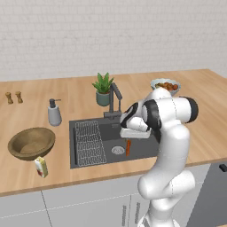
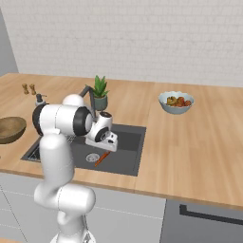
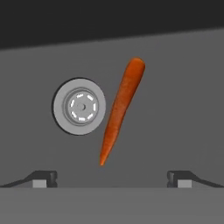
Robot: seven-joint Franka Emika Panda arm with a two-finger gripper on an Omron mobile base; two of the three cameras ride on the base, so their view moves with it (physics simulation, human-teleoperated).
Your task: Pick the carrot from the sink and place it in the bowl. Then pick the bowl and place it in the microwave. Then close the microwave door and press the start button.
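Gripper point(image 3: 112, 177): held above the sink floor, pointing down; jaws spread wide with nothing between them, each fingertip low at one side of the hand view. The wide spread is judged to leave room for straddling the carrot.
Carrot point(image 3: 120, 109): lies flat on the sink floor, just beside the drain point(image 3: 79, 106), apparently not touching it. In the hand view it is slanted, thick end up, thin tip down toward the gap between the fingertips. It is also seen as an orange stick under the hand in the left base view point(image 1: 128, 147).
Alignment: the carrot sits roughly midway between the fingertips but runs at a slant to the line joining them; a grasp across its narrow width looks feasible, as it is thin and will likely roll little.
Sink point(image 1: 73, 146): dark basin set into the desk point(image 1: 35, 106); wire rack point(image 1: 88, 142) on its left side, faucet point(image 1: 114, 95) at the back edge, close to the arm's wrist, so descent is judged to need care.
Bowl point(image 1: 31, 142): wooden, upright on the desk left of the sink, well apart from the carrot; empty, as far as can be told.
Task stage: judged to be the first step, approach before the pick; carrot not yet lifted.
Microwave: not noted here.
Other items: soap dispenser point(image 1: 54, 112), potted plant point(image 1: 103, 88), food bowl point(image 1: 165, 86), small carton point(image 1: 41, 166) near the wooden bowl.
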